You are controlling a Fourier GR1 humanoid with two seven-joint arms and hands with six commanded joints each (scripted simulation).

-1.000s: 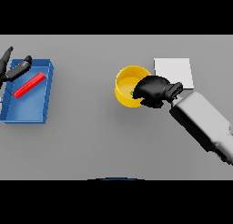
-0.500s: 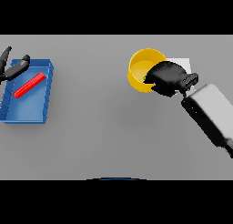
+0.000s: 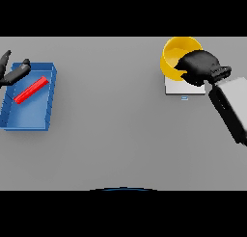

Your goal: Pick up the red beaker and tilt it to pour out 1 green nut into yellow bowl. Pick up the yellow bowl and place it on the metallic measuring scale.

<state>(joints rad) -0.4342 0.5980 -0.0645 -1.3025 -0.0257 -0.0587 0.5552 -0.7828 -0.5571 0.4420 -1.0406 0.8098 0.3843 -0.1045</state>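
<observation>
We see flat, even, fairly bright light w/ no clear source, the worktop (image 3: 120, 135) a uniform grey w/o glare, barely any cast shadows, edges slightly soft throughout.

A broad stretch of grey table (image 3: 116, 130) lies bare between the blue tray (image 3: 29, 116) at the left and the metallic measuring scale (image 3: 181, 86) at the right, giving clear passage across the middle. The left hand (image 3: 13, 74) sits over the tray's far left corner. The right hand (image 3: 198, 67) and yellow bowl (image 3: 174, 55) cover the scale's far part; whether the bowl touches it is unclear.
</observation>
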